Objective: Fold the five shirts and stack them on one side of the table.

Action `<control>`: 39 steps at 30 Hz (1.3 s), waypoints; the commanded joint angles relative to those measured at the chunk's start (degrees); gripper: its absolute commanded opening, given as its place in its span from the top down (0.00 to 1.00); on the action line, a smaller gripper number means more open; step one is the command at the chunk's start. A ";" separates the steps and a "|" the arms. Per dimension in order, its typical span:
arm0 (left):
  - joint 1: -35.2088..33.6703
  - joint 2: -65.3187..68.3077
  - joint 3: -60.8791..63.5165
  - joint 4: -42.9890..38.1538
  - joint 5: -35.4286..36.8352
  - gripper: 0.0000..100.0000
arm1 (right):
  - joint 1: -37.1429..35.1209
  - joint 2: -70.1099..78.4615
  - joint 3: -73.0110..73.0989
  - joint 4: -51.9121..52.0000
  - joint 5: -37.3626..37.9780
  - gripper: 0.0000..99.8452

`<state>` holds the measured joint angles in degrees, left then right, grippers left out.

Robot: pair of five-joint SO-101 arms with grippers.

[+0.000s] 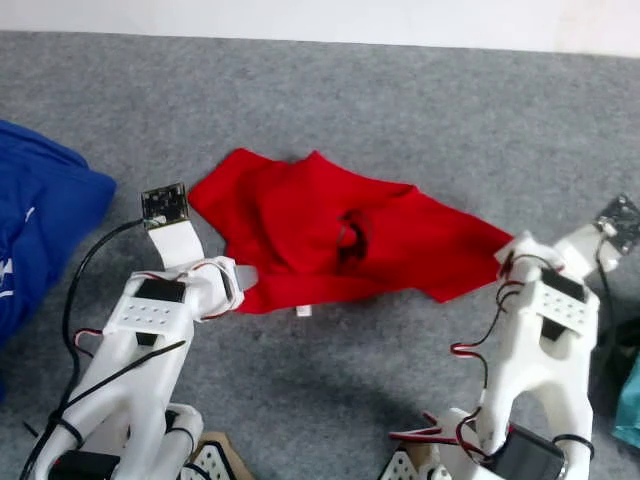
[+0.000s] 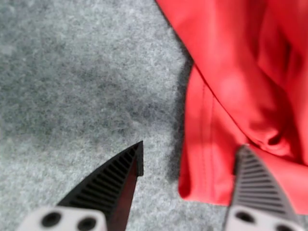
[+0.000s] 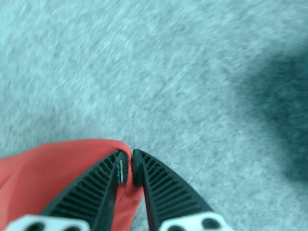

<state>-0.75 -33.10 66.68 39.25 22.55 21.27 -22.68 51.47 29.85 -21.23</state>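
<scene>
Right tool (image 3: 130,160) tight on corner of red shirt (image 3: 53,168)

overhead high view, close wrist views, shared red shirt (image 1: 300,220)

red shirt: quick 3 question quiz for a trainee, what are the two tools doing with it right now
1. True or false: the right tool is shut on a tip of the red shirt.
2. Pick one: the left tool is A) open, astride the shirt's edge; B) shut on the collar; C) shut on bare table.
3. One word: what colour is the garment lying at the table's side, out past the left arm?

Key: 1 true; 2 A; 3 blue.
</scene>
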 commanded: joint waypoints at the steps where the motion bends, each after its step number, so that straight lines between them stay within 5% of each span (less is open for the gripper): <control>1: 1.01 -2.07 -0.75 0.53 0.97 0.69 | 4.18 -1.01 -3.03 -3.82 -1.41 0.99; 10: 1.45 -2.07 -1.98 0.70 1.05 0.73 | 1.54 -1.01 -2.42 -4.35 -0.97 0.99; 18: 12.35 -1.54 -2.33 0.35 0.88 0.87 | 1.45 -1.19 -1.45 -4.26 -0.97 0.99; 25: 12.97 -1.36 -1.63 -4.48 1.05 0.79 | 0.04 -1.36 -1.19 -4.26 1.05 0.99; 39: 12.79 -1.54 3.56 -4.13 0.70 0.79 | 0.13 -1.45 -1.01 -4.18 1.32 0.99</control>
<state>11.30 -33.10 70.46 35.56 22.99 21.80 -22.68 51.47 26.68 -20.79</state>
